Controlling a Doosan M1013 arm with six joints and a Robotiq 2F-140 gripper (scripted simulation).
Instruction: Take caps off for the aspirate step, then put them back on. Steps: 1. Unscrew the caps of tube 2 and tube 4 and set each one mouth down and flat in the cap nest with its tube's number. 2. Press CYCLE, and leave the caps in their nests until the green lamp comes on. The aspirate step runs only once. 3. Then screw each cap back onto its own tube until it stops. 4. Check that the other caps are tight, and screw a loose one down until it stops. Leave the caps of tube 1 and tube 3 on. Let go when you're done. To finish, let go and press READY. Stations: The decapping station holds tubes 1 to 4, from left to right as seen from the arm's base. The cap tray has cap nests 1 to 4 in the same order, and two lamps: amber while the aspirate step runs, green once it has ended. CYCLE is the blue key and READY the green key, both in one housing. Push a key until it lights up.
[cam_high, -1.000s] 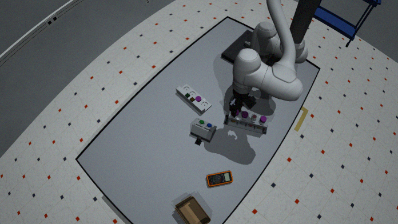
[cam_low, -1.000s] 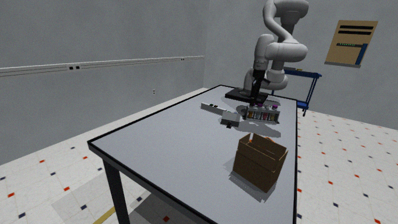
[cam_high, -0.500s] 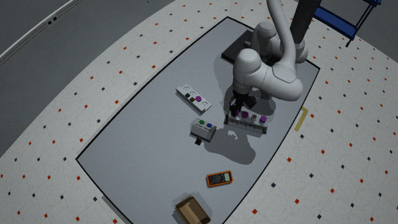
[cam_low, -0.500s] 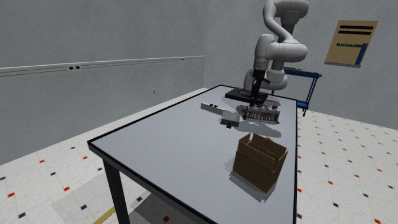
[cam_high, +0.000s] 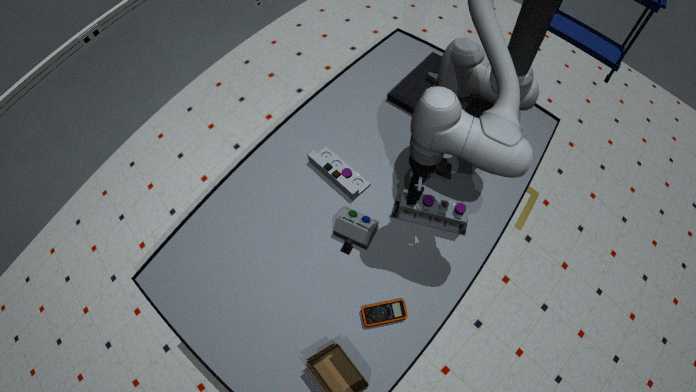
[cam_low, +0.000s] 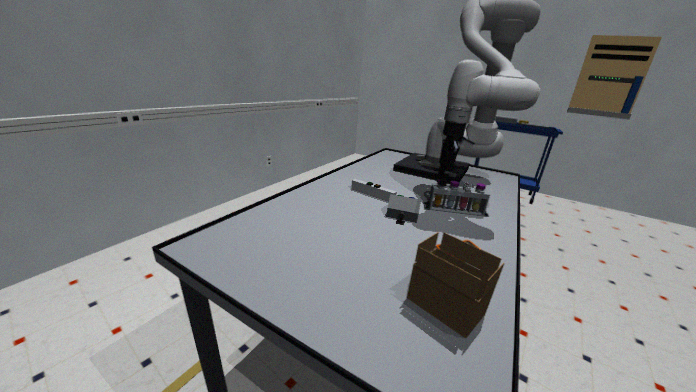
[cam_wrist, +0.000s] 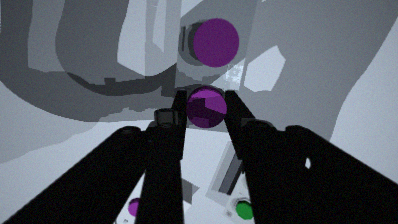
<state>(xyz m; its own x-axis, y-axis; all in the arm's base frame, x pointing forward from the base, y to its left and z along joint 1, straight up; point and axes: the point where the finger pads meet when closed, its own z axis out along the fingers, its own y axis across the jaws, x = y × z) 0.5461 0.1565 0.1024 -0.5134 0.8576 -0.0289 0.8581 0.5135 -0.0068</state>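
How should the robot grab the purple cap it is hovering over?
By its round side wall, coming straight down from above. The cap sits upright on its tube in the rack, and the gripper already has one finger each side, closed on it.

Lab-type workroom. Robot arm (cam_low: 500, 90) bolted to a grey table (cam_low: 280, 260); tube rack (cam_high: 431, 216), multimeter (cam_high: 384, 313). Tiled floor (cam_high: 600, 280), bare grey walls.
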